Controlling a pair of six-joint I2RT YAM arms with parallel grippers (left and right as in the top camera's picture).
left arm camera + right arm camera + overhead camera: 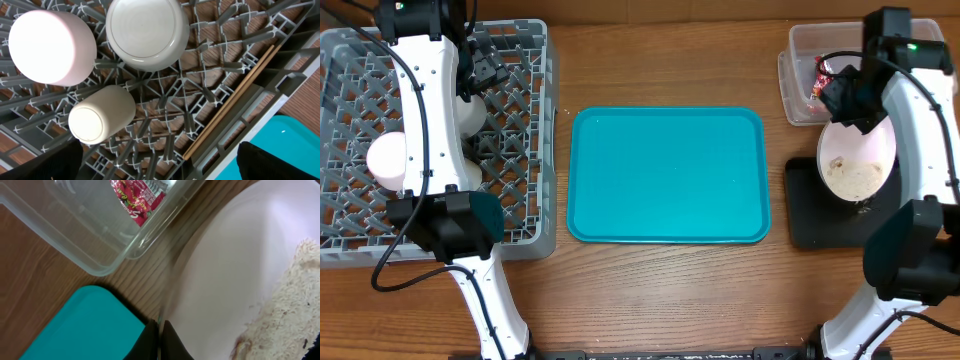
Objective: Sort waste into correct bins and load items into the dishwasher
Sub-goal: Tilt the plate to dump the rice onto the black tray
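My right gripper (842,100) is shut on the rim of the large white plate (860,150), which it holds tilted over the black tray (810,220). Rice scraps (290,295) cling to the plate's lower part. In the right wrist view the fingertips (161,335) pinch the plate's edge (225,270). The red wrapper (137,197) lies in the clear tub (800,60). My left gripper (160,160) hangs open over the grey dish rack (545,150). In the rack lie two upturned bowls (52,47) (147,32), a cup (100,115) and the chopsticks (235,95).
A teal tray (665,175) lies on the wooden table between the rack and the black tray. The clear tub stands just behind the black tray. The left arm stretches across the rack and hides part of it.
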